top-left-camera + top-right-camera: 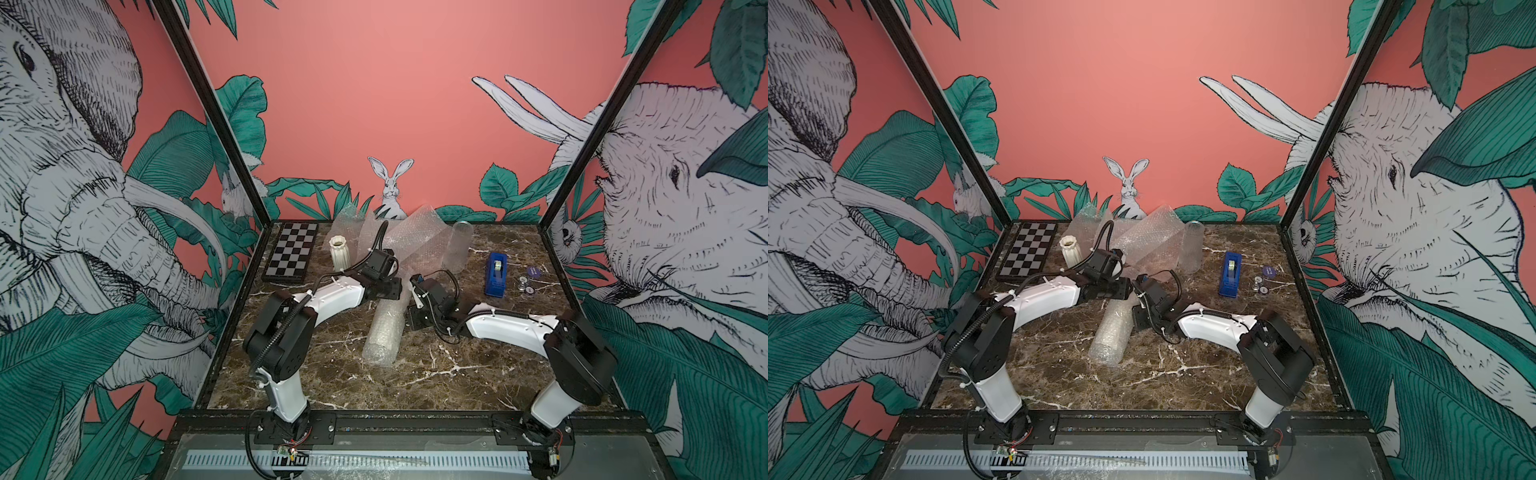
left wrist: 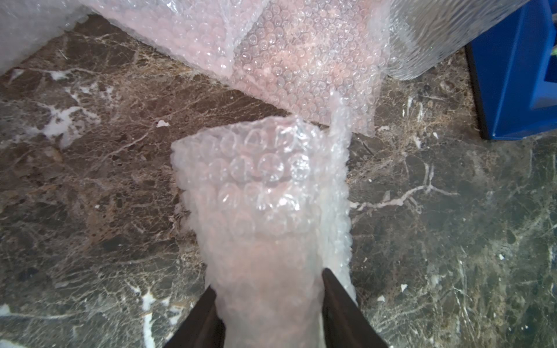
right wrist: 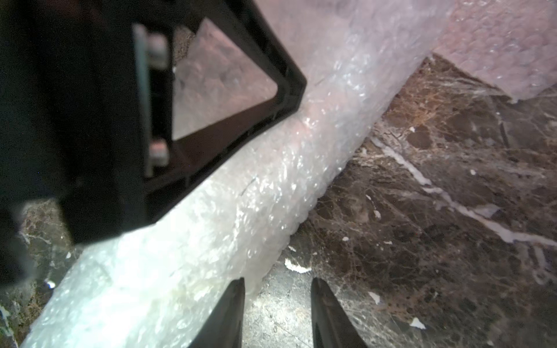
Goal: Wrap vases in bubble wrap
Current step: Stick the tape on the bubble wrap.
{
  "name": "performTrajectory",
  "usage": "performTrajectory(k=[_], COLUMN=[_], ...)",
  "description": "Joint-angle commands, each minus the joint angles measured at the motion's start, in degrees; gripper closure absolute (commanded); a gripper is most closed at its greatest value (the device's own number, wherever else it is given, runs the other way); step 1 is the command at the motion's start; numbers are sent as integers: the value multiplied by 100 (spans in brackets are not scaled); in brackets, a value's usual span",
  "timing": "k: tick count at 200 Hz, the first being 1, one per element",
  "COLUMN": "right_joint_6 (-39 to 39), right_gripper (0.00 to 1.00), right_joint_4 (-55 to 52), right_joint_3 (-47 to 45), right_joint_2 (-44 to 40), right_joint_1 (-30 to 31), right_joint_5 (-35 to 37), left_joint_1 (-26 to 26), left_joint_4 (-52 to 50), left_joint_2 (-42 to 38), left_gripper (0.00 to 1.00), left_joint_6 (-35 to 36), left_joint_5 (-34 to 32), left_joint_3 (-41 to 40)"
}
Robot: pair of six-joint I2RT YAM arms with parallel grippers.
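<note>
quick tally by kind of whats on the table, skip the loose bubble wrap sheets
unwrapped vases: 2 (white fluted vase, clear glass vase)
bubble-wrapped bundle: 1
chequered board: 1
blue tape dispenser: 1
small round pieces: 3
total: 8

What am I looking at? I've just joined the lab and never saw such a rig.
A pair of white-and-black robot arms is bolted to a brown marble-patterned table. Two pictures look down on the whole scene from above; two come from cameras on the arms' wrists. In the middle lies a long roll of bubble wrap, likely a wrapped vase. The left gripper is closed on it near its far end; the right gripper stands open beside it, empty. Further back are a white fluted ceramic vase, a clear glass cylinder vase, loose clear bubble-wrap sheets, a chequered board and a blue tape dispenser.
</note>
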Motion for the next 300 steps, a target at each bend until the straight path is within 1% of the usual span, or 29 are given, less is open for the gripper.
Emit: performTrajectory(k=[1,26,57,88,111,125,146,158,173,198,237,287,300], right_joint_6=[-70,-34,-36,-63,-73,-34,110,170,165,182,281,488,498], right_gripper=[64,65,65,61,60,56,49,43,35,26,16,9,8], right_joint_4=[-193,-21,11,2,-139,-100,86,182,131,127,299,548,426], right_joint_3=[-61,-9,300,282,183,116,74,111,252,425,642,567,625], right_joint_2=[-187,50,356,66,-184,-513,-628,-559,-363,20,427,419,495], right_joint_1=[26,61,135,140,153,208,284,299,332,385,446,500,517], right_joint_5=[256,93,25,61,94,59,-142,-251,-210,-97,-130,-148,-96], left_joint_1=[-44,-42,-46,-47,-47,-50,-46,-49,-48,-51,-51,-52,-49], left_joint_4=[-709,-685,-686,-677,-651,-636,-633,-627,-640,-655,-616,-609,-591], left_joint_2=[34,50,32,24,30,26,19,15,20,14,21,-6,-4], left_gripper=[51,51,51,51,51,51,51,51,51,51,51,51,51], left_joint_6=[-75,-91,-101,-99,-120,-128,-134,-154,-161,-186,-253,-319,-341], left_joint_5=[127,135,144,142,140,145,140,140,140,149,126,35,26], left_joint_3=[-222,-223,-232,-275,-285,-285,-285,-287,-286,-293,-389,-469,-489])
